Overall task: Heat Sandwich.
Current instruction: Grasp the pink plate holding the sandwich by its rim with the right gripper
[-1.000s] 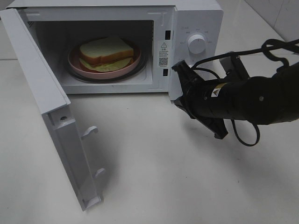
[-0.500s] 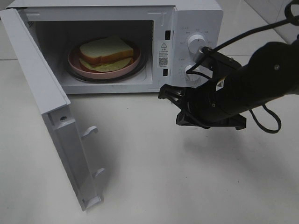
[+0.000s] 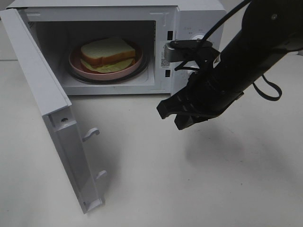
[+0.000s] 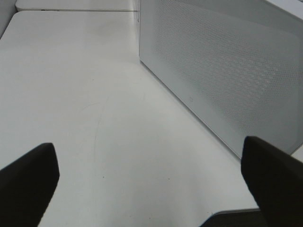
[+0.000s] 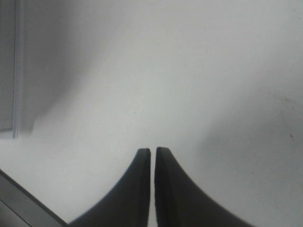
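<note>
The sandwich (image 3: pixel 108 51), white bread with a yellow-green layer showing, lies on a round pink plate (image 3: pixel 75 64) inside the open microwave (image 3: pixel 118 4). My right gripper (image 3: pixel 165 115) hangs over the table in front of the microwave's control panel, pointing down and to the left. It is well clear of the sandwich. In the right wrist view its fingers (image 5: pixel 142 189) stand nearly together, so the gripper (image 5: pixel 152 150) is shut on nothing. My left gripper (image 4: pixel 149 149) is wide open and empty beside the microwave's open door. It does not show in the exterior view.
The microwave door (image 3: pixel 42 85) is swung fully out to the left, its latch hooks (image 3: pixel 91 134) sticking out over the white table (image 3: pixel 142 179). My black right arm (image 3: pixel 246 52) covers most of the control knobs. A pale panel edge (image 5: pixel 9 71) shows in the right wrist view.
My right arm has swung up and leftward, its gripper staying in front of the microwave's control panel. Its gripper now points down at the table, still shut. The sandwich has not moved.
</note>
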`<move>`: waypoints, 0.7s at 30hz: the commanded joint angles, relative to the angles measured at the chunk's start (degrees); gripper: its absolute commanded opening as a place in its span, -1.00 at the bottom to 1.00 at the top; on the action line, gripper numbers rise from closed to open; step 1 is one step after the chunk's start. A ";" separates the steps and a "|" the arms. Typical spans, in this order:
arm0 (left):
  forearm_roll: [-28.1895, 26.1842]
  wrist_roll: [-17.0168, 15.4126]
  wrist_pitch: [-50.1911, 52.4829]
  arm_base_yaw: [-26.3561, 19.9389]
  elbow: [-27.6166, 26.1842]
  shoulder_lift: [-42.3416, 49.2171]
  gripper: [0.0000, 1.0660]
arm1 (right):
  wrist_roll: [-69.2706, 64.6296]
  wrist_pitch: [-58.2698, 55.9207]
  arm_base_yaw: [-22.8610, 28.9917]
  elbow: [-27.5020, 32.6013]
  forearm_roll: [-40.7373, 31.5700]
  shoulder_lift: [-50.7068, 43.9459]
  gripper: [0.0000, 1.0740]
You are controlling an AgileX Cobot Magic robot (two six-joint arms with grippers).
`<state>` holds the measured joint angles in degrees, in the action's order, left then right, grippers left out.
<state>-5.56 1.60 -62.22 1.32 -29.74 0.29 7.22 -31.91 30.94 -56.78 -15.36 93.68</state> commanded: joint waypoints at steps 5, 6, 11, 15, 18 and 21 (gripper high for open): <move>-0.46 -0.17 0.74 -0.17 0.23 0.23 0.83 | 24.29 -11.57 -0.06 -3.72 6.42 -0.63 -0.88; -0.46 -0.17 0.74 -0.17 0.23 0.23 0.83 | 25.90 -12.49 -0.06 -4.07 7.51 -0.63 -0.87; -0.46 -0.17 0.74 -0.17 0.23 0.23 0.83 | 37.87 -16.04 -0.06 -4.93 12.32 -0.63 -0.85; -0.46 -0.17 0.74 -0.17 0.23 0.23 0.83 | 48.82 -17.70 -0.06 -4.93 13.01 -0.74 -0.84; -0.46 -0.17 0.74 -0.17 0.23 0.23 0.83 | 55.46 -18.96 -0.06 -4.93 14.04 -0.74 -0.83; -0.46 -0.17 0.74 -0.17 0.23 0.23 0.83 | 64.97 -19.88 -0.06 -4.93 17.13 -0.74 -0.81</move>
<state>-5.56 1.60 -62.22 1.32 -29.74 0.29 67.49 -50.59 30.94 -61.31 0.34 93.28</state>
